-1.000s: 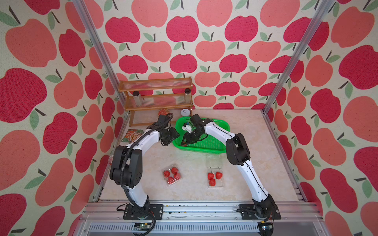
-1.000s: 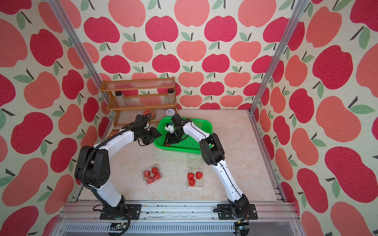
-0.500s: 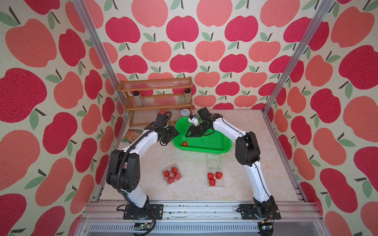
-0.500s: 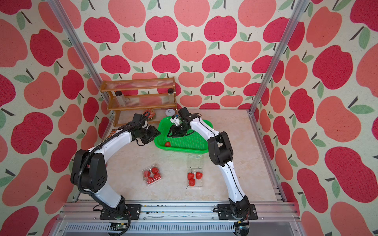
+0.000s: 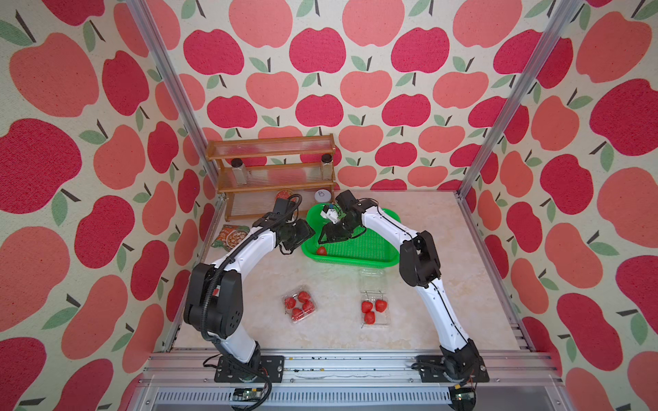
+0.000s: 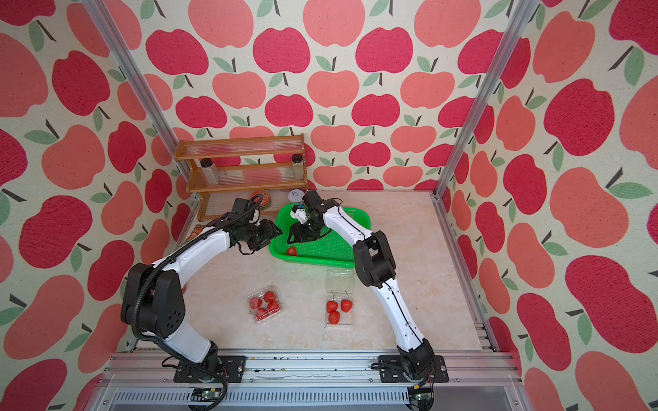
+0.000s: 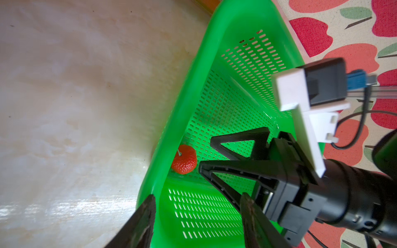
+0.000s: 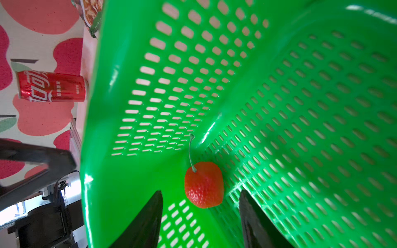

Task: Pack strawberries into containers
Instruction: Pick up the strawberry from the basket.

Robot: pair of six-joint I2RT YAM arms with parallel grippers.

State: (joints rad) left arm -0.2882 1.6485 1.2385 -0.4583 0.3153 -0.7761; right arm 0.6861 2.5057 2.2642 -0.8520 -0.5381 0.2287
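One strawberry (image 5: 321, 251) (image 8: 204, 184) with a thin stem lies in the near left corner of the green basket (image 5: 370, 245). My right gripper (image 5: 325, 236) (image 8: 200, 199) hangs open just over it, the berry a little beyond the fingertips. My left gripper (image 5: 308, 231) (image 7: 197, 194) is open astride the basket's left wall, one finger outside and one inside. Two clear containers sit nearer the front in both top views. The left container (image 5: 300, 307) holds several strawberries. The right container (image 5: 374, 311) lies with its lid (image 5: 372, 281) folded back and holds three.
A wooden rack (image 5: 270, 174) with two black-capped jars stands at the back left. A red tin (image 5: 285, 195) and a white round lid (image 5: 321, 195) lie before it. A snack packet (image 5: 229, 236) lies by the left wall, a red soda can (image 8: 51, 85) beyond the basket.
The right gripper, which covered the basket's near left corner, drew back and uncovered the strawberry. Now it hangs over the berry again with wider jaws. The left gripper stays at the rim.
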